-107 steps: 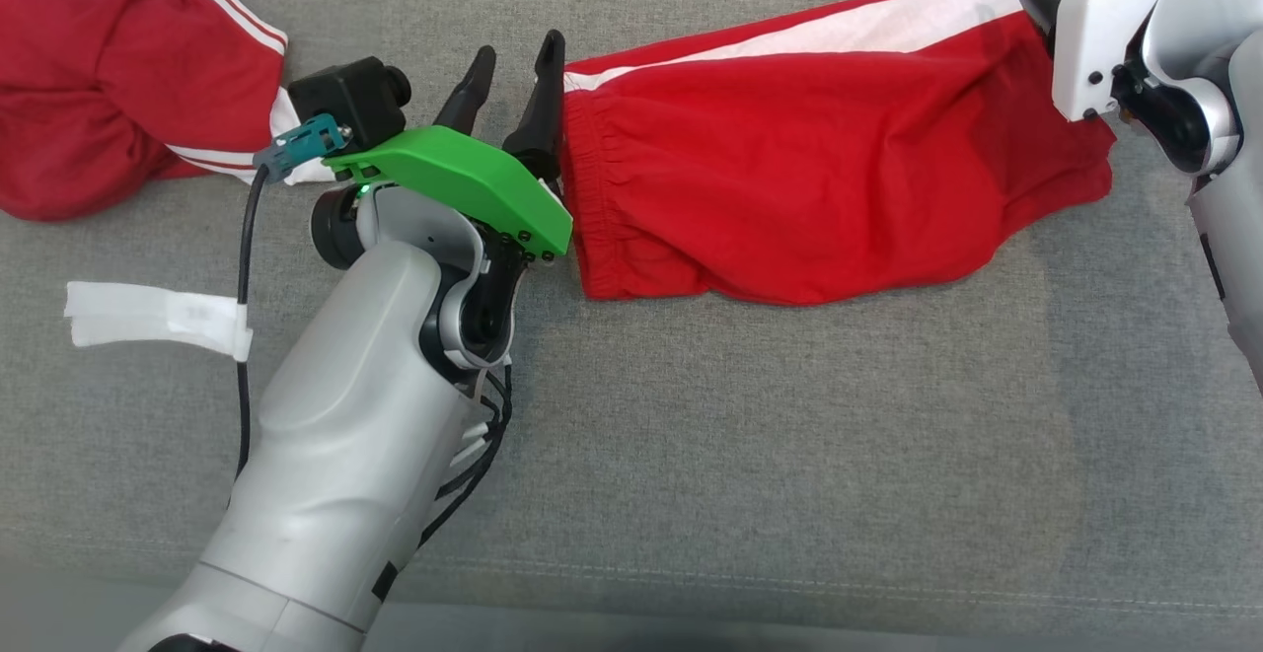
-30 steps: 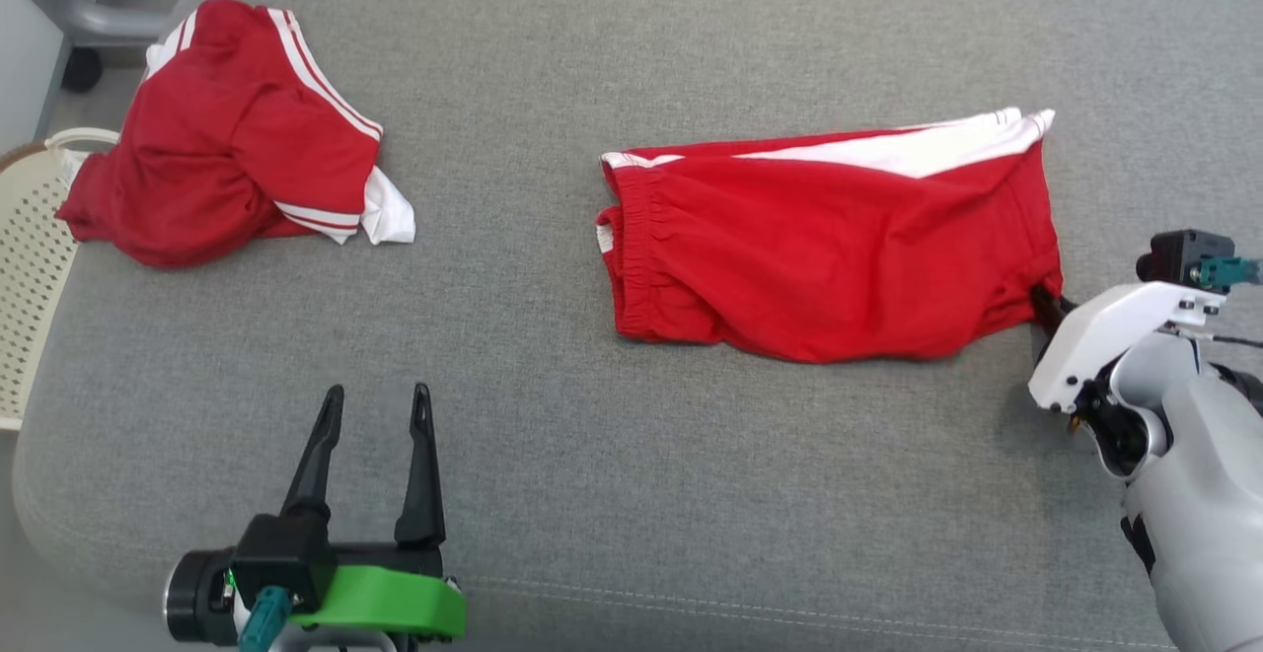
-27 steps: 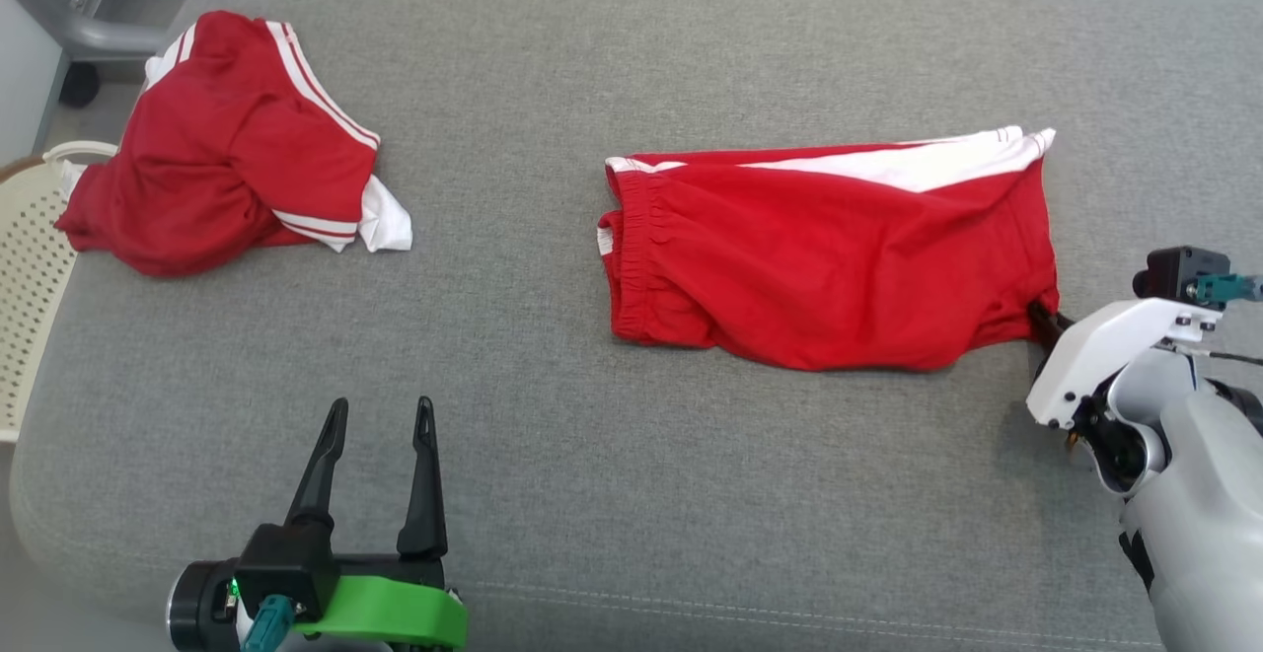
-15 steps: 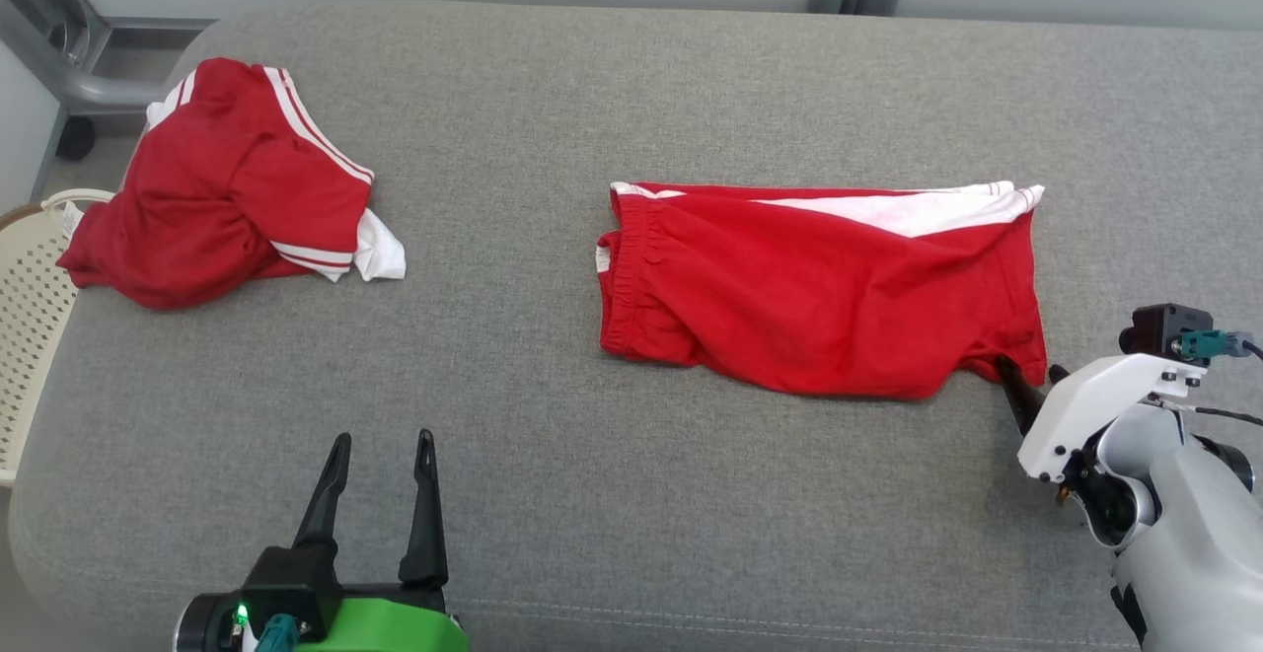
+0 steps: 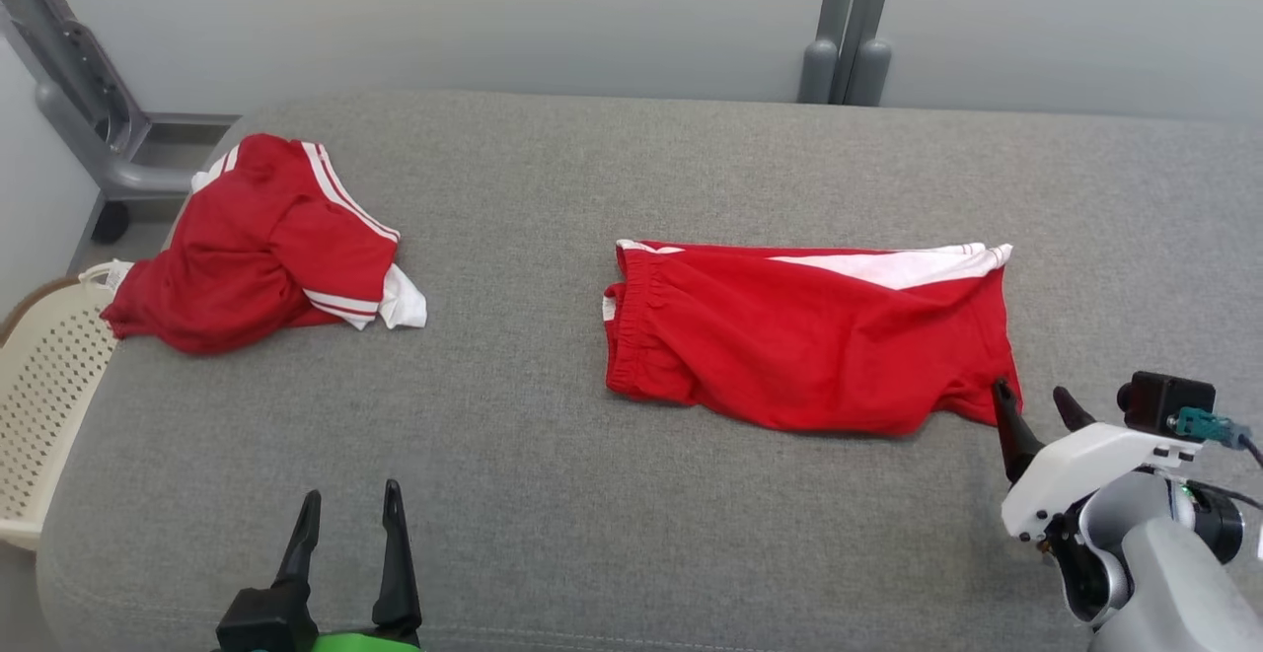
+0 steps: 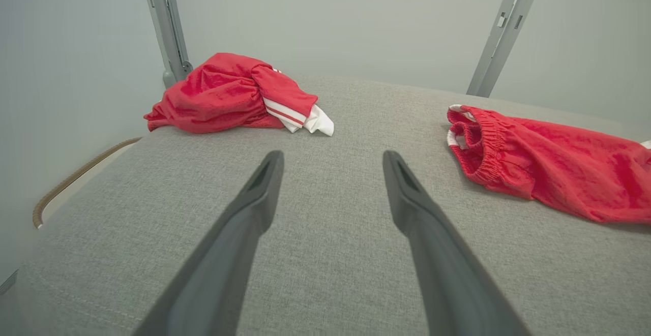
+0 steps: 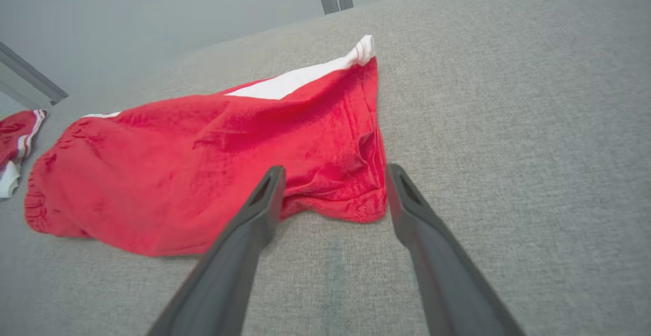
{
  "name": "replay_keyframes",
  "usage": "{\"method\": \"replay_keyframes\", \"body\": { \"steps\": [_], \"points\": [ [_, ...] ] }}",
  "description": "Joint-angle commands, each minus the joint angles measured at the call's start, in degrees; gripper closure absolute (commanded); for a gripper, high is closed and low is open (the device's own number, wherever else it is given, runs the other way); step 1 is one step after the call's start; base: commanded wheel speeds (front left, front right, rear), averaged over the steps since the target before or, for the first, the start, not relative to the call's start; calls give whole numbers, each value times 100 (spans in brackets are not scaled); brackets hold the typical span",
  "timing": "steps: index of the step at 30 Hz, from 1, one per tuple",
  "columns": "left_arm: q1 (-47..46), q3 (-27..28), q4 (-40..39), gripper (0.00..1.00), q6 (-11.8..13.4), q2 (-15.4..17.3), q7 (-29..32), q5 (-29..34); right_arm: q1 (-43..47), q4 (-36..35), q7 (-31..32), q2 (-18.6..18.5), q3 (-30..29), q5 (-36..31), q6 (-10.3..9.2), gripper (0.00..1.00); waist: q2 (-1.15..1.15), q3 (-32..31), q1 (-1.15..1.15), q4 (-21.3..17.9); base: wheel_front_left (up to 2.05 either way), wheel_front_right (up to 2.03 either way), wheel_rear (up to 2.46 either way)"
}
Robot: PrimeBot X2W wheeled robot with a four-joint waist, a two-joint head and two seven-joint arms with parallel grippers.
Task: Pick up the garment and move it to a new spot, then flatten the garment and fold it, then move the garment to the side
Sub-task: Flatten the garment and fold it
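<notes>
Head view: the shorts (image 5: 809,336) are seen lying spread on the grey couch (image 5: 631,514), right of its middle. The waistband (image 5: 631,317) is turned to the left and the leg hems to the right, and a white stripe (image 5: 898,265) runs along the far edge. The cloth is not yet fully flat: soft ridges are seen near the waistband and along the near edge.

The right gripper (image 5: 1032,394) is held just beside the near hem corner (image 5: 972,405), its fingers spread wide with nothing clamped between them. The left gripper (image 5: 351,494) is likewise wide open and empty, low over the couch's near edge and well apart from the shorts. A second red garment (image 5: 266,267) is bunched at the far left, beside a basket (image 5: 39,405).

The shorts are judged light, limp and thin. They can be expected to sag and fold over themselves when lifted at one point, and to drag somewhat on the rough couch fabric. A pinch at two spread points is therefore advised, the elastic waistband and a stitched hem corner, where the layers are thicker and less likely to slip from the narrow fingers.
</notes>
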Motion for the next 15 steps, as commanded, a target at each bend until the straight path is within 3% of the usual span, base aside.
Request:
{"method": "replay_keyframes", "body": {
  "steps": [1,9,15],
  "points": [
    [90,31,17,0,21,36,-17,-17,145,-91,-81,41,-9,-72,-6,0,0,-224,0,-31,0,0,0],
    [103,125,187,0,-8,153,2,-126,945,-1199,-586,376,149,-335,-5,0,0,-465,0,-146,0,0,0],
    [145,108,216,0,-15,238,39,-146,1525,-1896,-782,529,185,-900,-4,0,0,-547,0,-230,0,0,0]
  ]
}}
